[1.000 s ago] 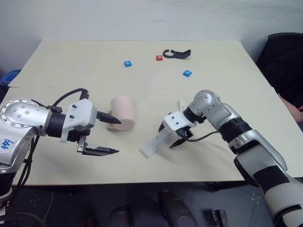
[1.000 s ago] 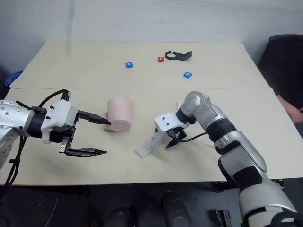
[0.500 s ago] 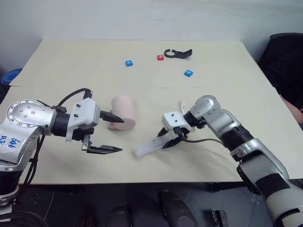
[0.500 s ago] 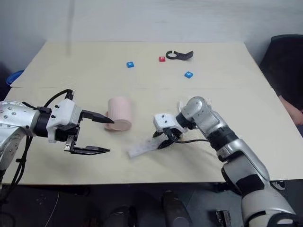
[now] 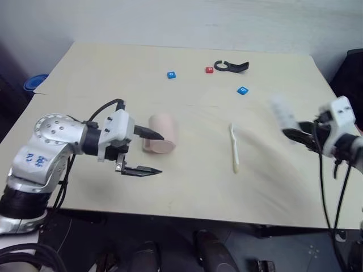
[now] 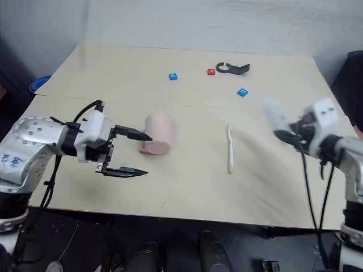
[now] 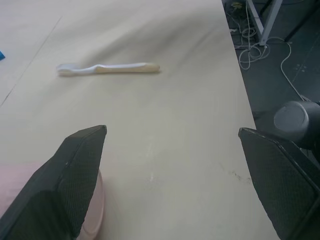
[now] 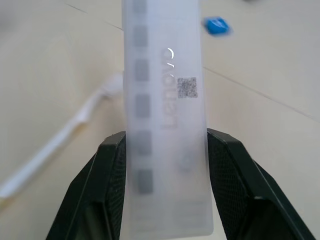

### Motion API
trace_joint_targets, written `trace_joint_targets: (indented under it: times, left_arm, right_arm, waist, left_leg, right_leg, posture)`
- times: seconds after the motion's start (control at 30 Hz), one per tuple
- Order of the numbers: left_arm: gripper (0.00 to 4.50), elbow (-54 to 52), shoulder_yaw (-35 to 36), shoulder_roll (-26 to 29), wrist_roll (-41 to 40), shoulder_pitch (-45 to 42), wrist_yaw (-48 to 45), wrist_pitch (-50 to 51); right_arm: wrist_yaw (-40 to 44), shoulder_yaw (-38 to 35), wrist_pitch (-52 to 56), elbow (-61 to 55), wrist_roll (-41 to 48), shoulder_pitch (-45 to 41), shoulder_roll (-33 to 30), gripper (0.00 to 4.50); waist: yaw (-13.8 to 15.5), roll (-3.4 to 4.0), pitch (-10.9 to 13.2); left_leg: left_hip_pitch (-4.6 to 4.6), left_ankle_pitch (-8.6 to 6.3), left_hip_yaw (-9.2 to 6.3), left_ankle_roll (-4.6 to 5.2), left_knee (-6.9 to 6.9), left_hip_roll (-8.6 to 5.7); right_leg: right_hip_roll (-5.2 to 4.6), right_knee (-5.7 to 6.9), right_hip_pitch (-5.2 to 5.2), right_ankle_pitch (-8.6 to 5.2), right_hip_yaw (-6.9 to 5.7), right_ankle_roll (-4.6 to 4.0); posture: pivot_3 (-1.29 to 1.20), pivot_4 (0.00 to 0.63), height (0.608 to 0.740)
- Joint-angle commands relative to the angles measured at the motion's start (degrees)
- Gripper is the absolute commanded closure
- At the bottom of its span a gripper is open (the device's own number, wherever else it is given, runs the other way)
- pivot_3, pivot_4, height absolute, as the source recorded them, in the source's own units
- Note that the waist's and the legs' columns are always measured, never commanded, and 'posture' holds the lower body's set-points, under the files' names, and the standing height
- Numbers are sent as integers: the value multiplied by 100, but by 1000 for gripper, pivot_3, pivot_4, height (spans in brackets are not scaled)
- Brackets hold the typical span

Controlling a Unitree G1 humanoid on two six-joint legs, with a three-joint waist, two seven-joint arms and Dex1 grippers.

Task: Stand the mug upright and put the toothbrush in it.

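The pale pink mug [image 5: 160,133] lies on its side near the table's middle, its mouth facing the front edge. My left gripper [image 5: 161,154] is open just left of the mug; one black finger reaches over the mug's side and the other hangs in front of its mouth. To the mug's right the cream toothbrush [image 5: 234,148] lies flat on the table, also in the left wrist view [image 7: 107,68]. Far right, above the table, my right gripper [image 5: 295,134] is shut on a flat whitish bar [image 8: 165,100].
At the back of the table lie two blue blocks [image 5: 171,74] [image 5: 243,90], a red block [image 5: 209,69] and a black clip [image 5: 231,67]. A blue object [image 5: 35,83] sits off the table's left edge. Open tabletop lies between mug and toothbrush.
My right arm swung far right and up with the whitish bar in its fingers, uncovering the toothbrush. My left gripper crept slightly toward the mug. The camera view shifted.
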Motion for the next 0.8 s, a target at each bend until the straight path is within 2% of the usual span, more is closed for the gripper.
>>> trace_joint_targets:
  times: [0.03,0.1,0.3,0.37,0.5,0.6,0.7,0.8]
  left_arm:
    - [0,178,-90,-123,108,-268,-108,-190]
    - [0,272,-127,-188,156,-344,-139,-232]
    - [0,414,80,-272,35,-358,59,9]
    - [0,408,297,-299,-101,-283,302,261]
    - [0,305,1084,-400,-407,20,1401,1266]
    - [0,318,1608,-410,-254,154,2655,2454]
    - [0,27,1424,-217,126,325,3545,3728]
    - [0,-98,1976,-915,75,39,4457,5315]
  right_arm:
    - [-599,-113,-704,145,-492,453,-97,2571]
    - [-764,-169,-742,251,-434,589,48,2571]
    - [-841,-435,-471,64,-29,758,134,540]
    - [-694,-483,-312,-149,151,781,14,29]
    - [4,-602,44,-1081,826,776,-417,29]
    - [702,-654,459,-2043,1942,621,-602,29]
    - [1197,-588,693,-2900,2943,524,-746,29]
    - [1264,-265,580,-3300,3239,342,-815,29]
  waist:
    - [-6,0,0]
    - [-49,2,1]
    - [-106,2,1]
    - [-105,2,1]
    - [-111,4,1]
    - [-115,3,2]
    - [-90,-9,5]
    - [-13,-17,10]
  left_leg:
    - [0,0,4,0,-3,-1]
    - [4,0,22,0,-6,1]
    - [17,1,39,1,-5,5]
    - [16,1,38,2,-6,9]
    - [15,-2,37,6,-8,21]
    - [15,-2,32,7,-8,31]
    - [15,-3,12,7,-7,31]
    - [10,-3,6,6,-8,22]
  right_leg:
    - [1,0,-1,0,8,1]
    - [8,2,-7,3,28,6]
    - [14,6,-4,10,49,18]
    - [13,6,-4,10,50,18]
    - [11,5,-5,10,49,19]
    - [11,6,-4,11,45,20]
    - [12,5,3,11,30,21]
    - [3,-3,6,10,24,23]
  posture:
    - [0,150,740]
    - [0,150,740]
    - [0,150,740]
    - [0,150,740]
    - [0,150,740]
    - [0,150,740]
    - [0,150,740]
    - [0,150,740]
